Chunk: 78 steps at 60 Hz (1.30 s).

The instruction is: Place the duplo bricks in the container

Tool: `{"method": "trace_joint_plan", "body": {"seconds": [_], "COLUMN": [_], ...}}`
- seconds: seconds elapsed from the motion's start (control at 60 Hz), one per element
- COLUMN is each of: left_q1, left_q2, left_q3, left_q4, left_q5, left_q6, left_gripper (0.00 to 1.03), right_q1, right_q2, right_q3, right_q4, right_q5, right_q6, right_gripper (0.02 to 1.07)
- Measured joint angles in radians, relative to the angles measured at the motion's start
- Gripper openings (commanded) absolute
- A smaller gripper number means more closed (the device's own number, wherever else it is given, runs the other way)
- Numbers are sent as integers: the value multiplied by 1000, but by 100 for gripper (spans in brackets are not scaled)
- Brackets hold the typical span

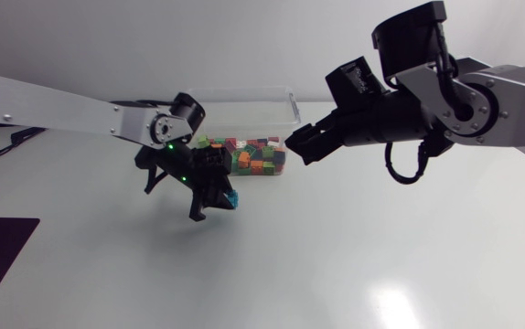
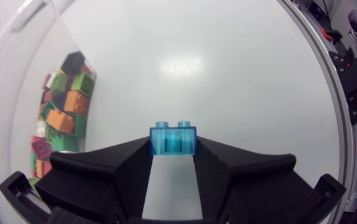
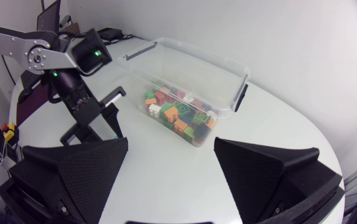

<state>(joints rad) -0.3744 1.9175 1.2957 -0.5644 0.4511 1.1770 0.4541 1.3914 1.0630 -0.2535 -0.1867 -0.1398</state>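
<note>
A: One brick in hand. Our left gripper [image 2: 173,151] is pinching a clear blue brick [image 2: 173,138], one fingertip on each side face, its two studs pointing ahead of the fingers.

B: Where do we sit against the container?

A: Our left arm [image 1: 61,108] comes in from the left edge. The gripper is low, just in front of the container [image 1: 244,114] at its front-left corner, apart from the wall. The blue brick hangs a little above the table [image 1: 354,265].

B: Contents?

A: It's clear plastic with an open top and a handle at each end of the rim. The loose bricks [image 1: 255,155] are green, orange and red, with some white and black. They're heaped against the front wall, the end nearer our grippers.

B: Right side?

A: Our right gripper [image 1: 305,143] has its fingers spread wide, with nothing between them and nothing touched. It hangs near the container's right end. In its wrist view the pile lies ahead of the fingers.

B: Room to move?

A: White tabletop runs wide in front of the container and off to the right, under our right arm [image 1: 464,91]. In the left wrist view the rounded table edge is well apart from the blue brick. In the head view our two grippers stand apart, the width of the pile between them.
</note>
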Motion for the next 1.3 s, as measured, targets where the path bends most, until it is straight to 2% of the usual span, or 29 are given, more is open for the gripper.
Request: {"method": "trace_joint_plan", "body": {"seconds": [0.167, 0.333, 0.533, 0.6, 0.75, 1.033, 1.083, 1.117, 1.183, 1.217, 1.3], "left_q1": [5, 31, 56, 64, 80, 93, 95, 95, 97, 97, 97], "left_q2": [-163, -209, -209, -199, -126, 18, 40, 51, 74, 84, 104], "left_q3": [0, 40, 83, 118, 249, 390, 405, 412, 427, 434, 436], "left_q4": [-6, 4, 134, 182, 211, 266, 273, 284, 308, 318, 365], "left_q5": [36, 50, 50, 50, 14, -68, -74, -84, -98, -115, -143], "left_q6": [-48, -138, -285, -348, -438, -523, -531, -539, -554, -557, -567], "left_gripper": [30, 30, 30, 30, 31, 32, 35, 41, 64, 81, 94], "right_q1": [-22, -37, -41, -45, -57, -61, -64, -65, -70, -71, -74], "right_q2": [-44, -74, -114, -124, -135, -161, -163, -163, -163, -163, -163], "right_q3": [-42, -69, -95, -110, -137, -156, -164, -168, -176, -180, -183], "right_q4": [-1, -5, -4, -4, -4, 4, 4, 4, 4, 4, 4], "right_q5": [1, 4, 4, 5, 7, 7, 7, 7, 7, 7, 7], "right_q6": [-15, -26, -31, -40, -47, -48, -48, -48, -48, -48, -50], "right_gripper": [102, 102, 102, 102, 102, 102, 102, 102, 102, 102, 102]}}
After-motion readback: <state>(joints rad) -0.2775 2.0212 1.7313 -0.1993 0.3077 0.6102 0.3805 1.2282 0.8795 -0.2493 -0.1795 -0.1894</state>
